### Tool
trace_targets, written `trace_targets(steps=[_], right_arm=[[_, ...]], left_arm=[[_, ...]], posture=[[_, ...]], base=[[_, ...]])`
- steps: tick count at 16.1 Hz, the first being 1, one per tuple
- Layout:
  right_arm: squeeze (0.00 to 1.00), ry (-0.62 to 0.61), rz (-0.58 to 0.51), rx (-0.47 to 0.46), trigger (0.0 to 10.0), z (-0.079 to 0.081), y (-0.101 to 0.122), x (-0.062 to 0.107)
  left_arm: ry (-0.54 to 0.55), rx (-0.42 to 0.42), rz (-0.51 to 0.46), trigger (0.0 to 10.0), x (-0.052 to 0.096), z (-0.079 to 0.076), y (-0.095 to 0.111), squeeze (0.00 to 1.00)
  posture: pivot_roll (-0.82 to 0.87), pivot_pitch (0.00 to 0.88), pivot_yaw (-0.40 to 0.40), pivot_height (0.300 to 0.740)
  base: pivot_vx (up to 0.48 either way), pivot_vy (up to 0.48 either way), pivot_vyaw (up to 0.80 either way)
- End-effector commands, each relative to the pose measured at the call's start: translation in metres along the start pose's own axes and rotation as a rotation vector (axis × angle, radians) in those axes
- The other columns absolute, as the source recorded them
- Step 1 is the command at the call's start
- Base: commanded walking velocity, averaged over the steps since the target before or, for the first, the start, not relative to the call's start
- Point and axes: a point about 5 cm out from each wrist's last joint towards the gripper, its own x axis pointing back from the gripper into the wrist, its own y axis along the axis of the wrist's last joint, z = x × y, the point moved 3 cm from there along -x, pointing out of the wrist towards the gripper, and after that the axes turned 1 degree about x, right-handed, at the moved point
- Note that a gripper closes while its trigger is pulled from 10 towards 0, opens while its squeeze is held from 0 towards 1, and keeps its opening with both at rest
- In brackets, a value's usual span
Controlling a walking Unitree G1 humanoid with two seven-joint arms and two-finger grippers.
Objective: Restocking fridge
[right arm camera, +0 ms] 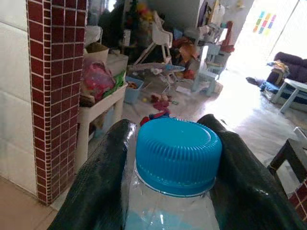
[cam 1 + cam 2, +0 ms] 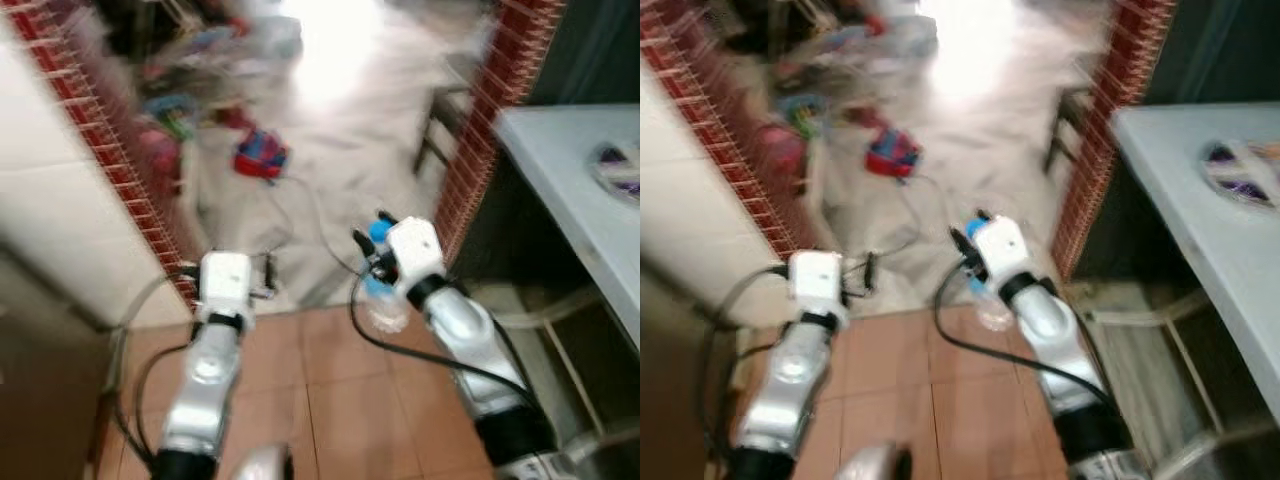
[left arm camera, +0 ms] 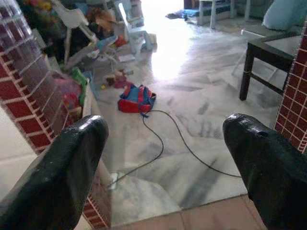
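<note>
A clear plastic bottle (image 1: 172,191) with a ribbed blue cap (image 1: 178,153) sits clamped between the two black fingers (image 1: 103,182) of the right gripper (image 2: 375,262), the fingers pressing its neck and shoulder from either side; in the head views the bottle (image 2: 385,305) hangs just below that gripper, above the terracotta floor tiles (image 2: 330,390) where they meet the pale marble floor (image 3: 201,143). The right arm (image 2: 465,340) reaches forward from the lower right, a black cable looping beside it. The left gripper (image 3: 163,158) is held out level with it on the other side, fingers (image 3: 72,163) spread wide apart and holding nothing (the marble shows plainly between them). Just beside the left arm stands a wall end faced in dark red brick-pattern tile (image 3: 29,96), with plain cream tile (image 2: 50,200) next to it; a matching red-tiled pillar (image 2: 490,110) rises on the right, near the right gripper. Right of that pillar runs a pale grey counter (image 2: 580,200) with a blurred purple-and-white object (image 2: 622,170) lying on it. Farther out on the marble lie a red and blue bag (image 3: 136,99) and a thin black cord (image 3: 182,143), then a dark table (image 3: 268,57), and beyond it a heap of toys and a white high chair (image 3: 72,19), all well apart from the robot.
</note>
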Motion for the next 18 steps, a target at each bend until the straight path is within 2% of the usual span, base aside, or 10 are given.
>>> trace_targets(steps=[1, 8, 10, 12, 14, 17, 18], right_arm=[[0.0, 0.012, -0.048, -0.004, 10.0, 0.003, 0.012, -0.006], [0.0, 0.012, -0.051, -0.012, 10.0, 0.003, 0.011, -0.006], [0.0, -0.045, -0.015, 0.012, 10.0, -0.008, 0.002, -0.001], [0.0, -0.156, 0.066, -0.01, 10.0, -0.032, -0.018, 0.011], [0.0, -0.148, 0.107, -0.013, 10.0, -0.035, -0.026, 0.012], [0.0, -0.087, 0.127, -0.016, 10.0, -0.025, -0.03, 0.0], [0.0, -0.103, 0.125, 0.04, 10.0, -0.023, -0.03, -0.003]], left_arm=[[0.026, -0.018, -0.001, 10.0, -0.001, 0.01, 0.0, 0.0], [0.011, -0.024, -0.009, 10.0, -0.004, 0.007, 0.002, 0.0], [-0.013, 0.0, -0.003, 10.0, 0.0, 0.006, 0.001, 0.0], [-0.037, 0.068, 0.029, 10.0, 0.011, 0.009, -0.005, 0.0], [-0.012, 0.076, 0.029, 10.0, 0.015, 0.014, -0.007, 0.0], [0.036, 0.105, 0.048, 10.0, 0.022, 0.017, -0.01, 0.0], [0.037, 0.115, 0.051, 10.0, 0.028, 0.018, -0.01, 0.0]], posture=[[0.03, 0.0, 0.017, 0.74], [0.02, 0.0, 0.016, 0.74], [0.03, 0.0, 0.007, 0.74], [0.07, 0.0, -0.034, 0.74], [0.1, 0.0, -0.071, 0.74], [0.14, 0.0, -0.125, 0.74], [0.15, 0.0, -0.126, 0.74]], base=[[0.0, 0.255, 0.77], [0.0, 0.272, 0.77], [0.0, 0.0, 0.0], [0.0, 0.0, 0.0], [0.0, 0.0, 0.0], [0.0, 0.0, 0.0], [0.0, 0.0, 0.0]])
